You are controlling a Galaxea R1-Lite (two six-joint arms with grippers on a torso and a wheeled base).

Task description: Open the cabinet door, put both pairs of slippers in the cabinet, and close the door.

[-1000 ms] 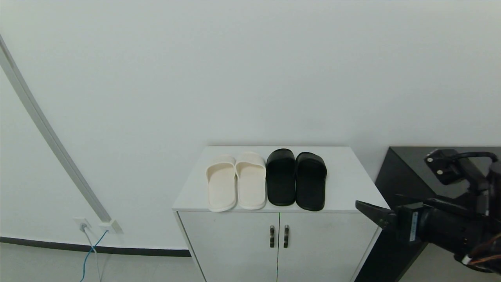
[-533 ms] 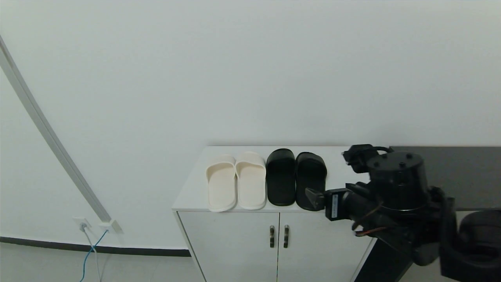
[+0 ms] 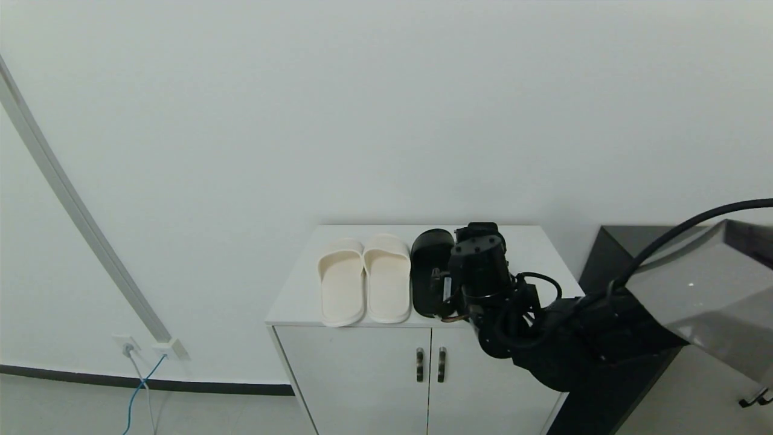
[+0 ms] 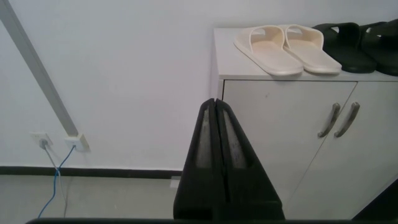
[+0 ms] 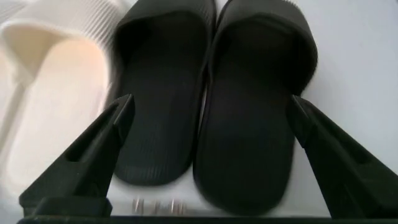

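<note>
A white cabinet (image 3: 362,380) stands against the wall with both doors shut, its two handles (image 3: 430,364) meeting at the centre seam. On its top lie a cream pair of slippers (image 3: 364,281) and, to their right, a black pair (image 3: 430,272). My right arm (image 3: 483,284) hangs over the black pair and hides the right-hand slipper. In the right wrist view my right gripper (image 5: 211,109) is open, its fingers spread to either side of the black pair (image 5: 158,112), just above them. My left gripper (image 4: 216,104) is shut and empty, held low to the left of the cabinet (image 4: 280,124).
A black piece of furniture (image 3: 610,254) stands a little way off the cabinet's right side. A wall socket with a blue cable (image 3: 131,353) and a slanted grey wall duct (image 3: 72,205) are on the left. Open floor lies before the doors.
My right arm has swung in from the right edge of the head view to above the black slippers. The slippers and the cabinet doors have stayed put.
</note>
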